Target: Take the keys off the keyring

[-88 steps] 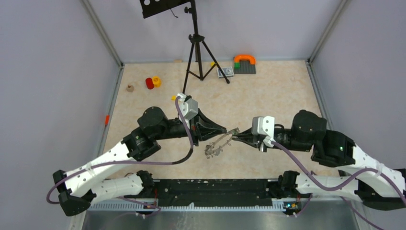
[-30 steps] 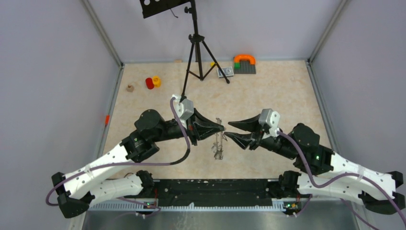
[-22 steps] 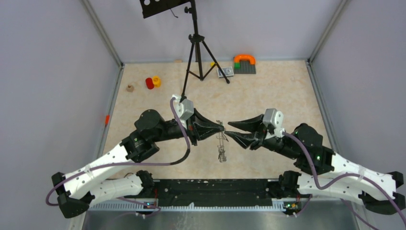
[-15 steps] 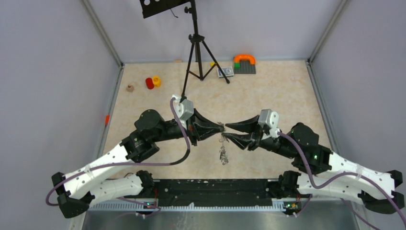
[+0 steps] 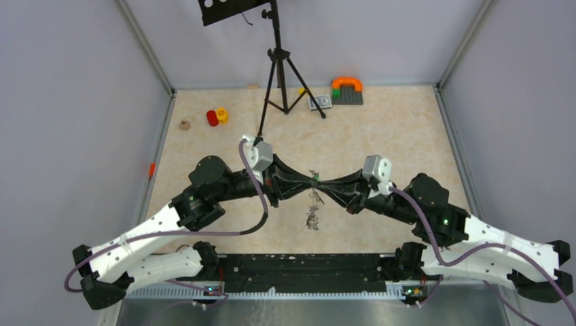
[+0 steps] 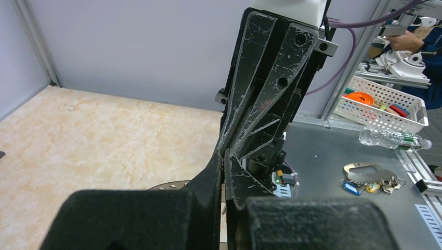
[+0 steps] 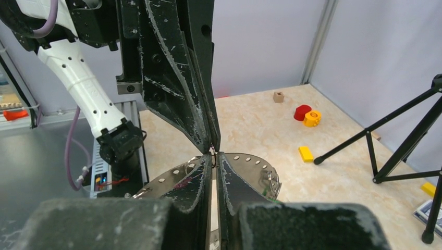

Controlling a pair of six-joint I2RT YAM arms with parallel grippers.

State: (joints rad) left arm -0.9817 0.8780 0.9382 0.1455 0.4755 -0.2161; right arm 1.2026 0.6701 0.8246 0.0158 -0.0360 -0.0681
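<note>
Two arms meet tip to tip over the middle of the table [image 5: 380, 136]. The left gripper [image 5: 310, 181] and right gripper [image 5: 321, 183] are both clenched, nipping the one ring [image 7: 250, 162] at its upper rim. The ring is held clear of the table. The keys [image 5: 312, 216] dangle from it in two separate places, too small to count.

On the far side of the table stand one tripod [image 5: 277, 75], one red cylinder [image 5: 212, 118] touching one yellow cylinder [image 5: 223, 115], one small wooden cube [image 5: 183, 125], and one grey plate [image 5: 348, 96] carrying one orange arch [image 5: 347, 83]. The right wrist view adds one yellow brick [image 7: 306, 153], lying between the tripod and the cylinders.

The left wrist view shows a metal bench with one white basket [image 6: 365, 112]. The basket holds one orange piece [image 6: 360, 97] and a few coloured bits that I cannot count. One clear bottle [image 6: 392, 138] lies just beside the basket. A second bunch [image 6: 372, 177] of keys rests nearer on the bench.
</note>
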